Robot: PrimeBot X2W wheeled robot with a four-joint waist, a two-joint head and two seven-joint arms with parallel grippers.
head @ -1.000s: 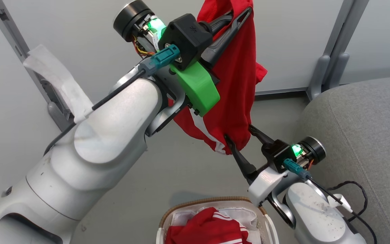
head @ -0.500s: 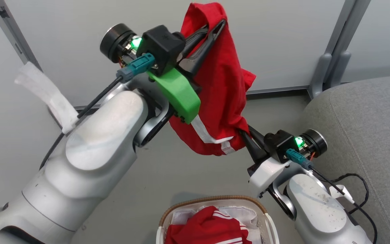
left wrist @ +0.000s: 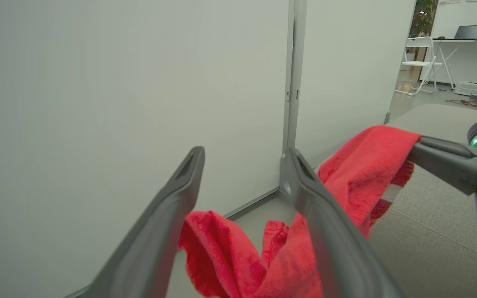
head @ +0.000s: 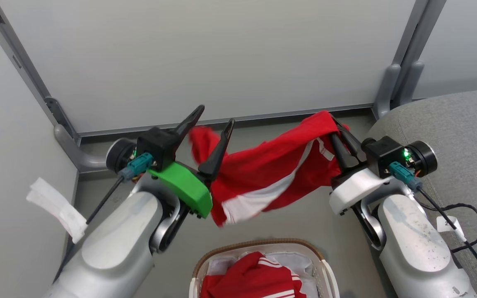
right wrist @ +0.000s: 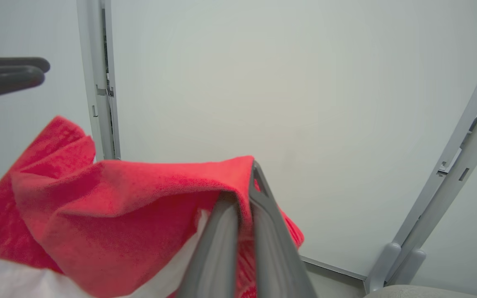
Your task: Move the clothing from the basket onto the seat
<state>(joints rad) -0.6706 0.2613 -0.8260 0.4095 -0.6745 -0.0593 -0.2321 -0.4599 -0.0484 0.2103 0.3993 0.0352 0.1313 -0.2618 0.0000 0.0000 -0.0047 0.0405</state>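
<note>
Pale grey arms (head: 116, 244), teal plugs (head: 138, 164), green wrist cover (head: 182, 189), dark-fingered left hand (head: 216, 114)

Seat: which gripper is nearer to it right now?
Right. The right gripper, shut on the red garment, is just beside the edge of the seat; the left gripper, open, is farther off, past the garment.

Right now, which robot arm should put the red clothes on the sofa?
Right. The right gripper is shut on the red garment beside the grey seat; the left gripper stands open, farther away.
</note>
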